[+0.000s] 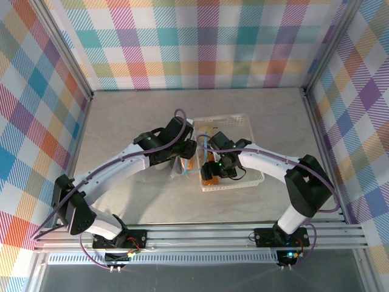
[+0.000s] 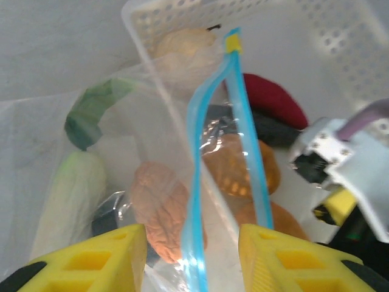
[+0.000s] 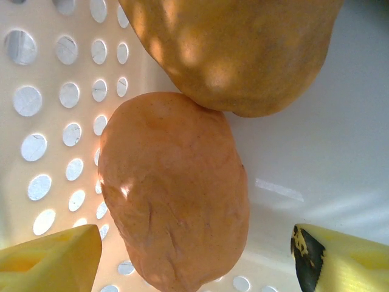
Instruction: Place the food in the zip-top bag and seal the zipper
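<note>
- Yellow fingers of the left end effector (image 2: 193,255) stand apart, straddling the zipper (image 2: 196,158) without clamping it.
- Just beside the basket (image 2: 182,21), the zip-top bag (image 2: 137,131) lies on the tabletop (image 1: 121,121), a white radish (image 2: 70,194) and a tan piece (image 2: 161,210) seemingly inside.
- Down in the basket, the right end effector (image 3: 194,258) hangs open around an orange bread piece (image 3: 176,207).
- Loading appears to be the step in hand; the next move calls for closing on that piece and carrying it to the bag's mouth.
</note>
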Available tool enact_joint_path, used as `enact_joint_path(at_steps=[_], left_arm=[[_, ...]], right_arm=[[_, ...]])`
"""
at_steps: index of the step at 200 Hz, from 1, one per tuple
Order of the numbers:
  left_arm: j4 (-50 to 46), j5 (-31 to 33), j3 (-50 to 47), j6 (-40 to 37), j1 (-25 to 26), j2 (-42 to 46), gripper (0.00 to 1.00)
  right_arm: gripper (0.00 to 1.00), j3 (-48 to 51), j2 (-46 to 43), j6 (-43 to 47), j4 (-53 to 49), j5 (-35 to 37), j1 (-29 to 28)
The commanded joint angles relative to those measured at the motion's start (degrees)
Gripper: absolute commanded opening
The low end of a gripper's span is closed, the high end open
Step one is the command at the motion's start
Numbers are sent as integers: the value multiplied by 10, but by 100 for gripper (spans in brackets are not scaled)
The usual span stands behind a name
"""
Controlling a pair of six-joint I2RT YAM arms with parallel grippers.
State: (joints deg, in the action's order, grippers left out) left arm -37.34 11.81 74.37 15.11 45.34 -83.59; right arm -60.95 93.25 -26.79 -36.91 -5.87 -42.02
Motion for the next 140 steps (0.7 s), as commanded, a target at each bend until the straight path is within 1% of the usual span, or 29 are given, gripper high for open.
enact_joint_path(at_steps=[1,33,72,86,140], left_arm=[[-8,49,9,-10,4,-10,44],[19,50,4,-12,4,-22,44],[24,47,12,-14,4,-43,44],[24,51,16,-16,4,-51,43],[-9,105,36,-11,4,-60,21]], right_arm=[[82,3,-21,-4,-5,2,0],[82,8,-22,-4,-3,0,0],[82,9,-18,-4,1,-3,0],[82,10,-16,-4,2,-3,0],[82,10,-14,-3,5,-6,0]])
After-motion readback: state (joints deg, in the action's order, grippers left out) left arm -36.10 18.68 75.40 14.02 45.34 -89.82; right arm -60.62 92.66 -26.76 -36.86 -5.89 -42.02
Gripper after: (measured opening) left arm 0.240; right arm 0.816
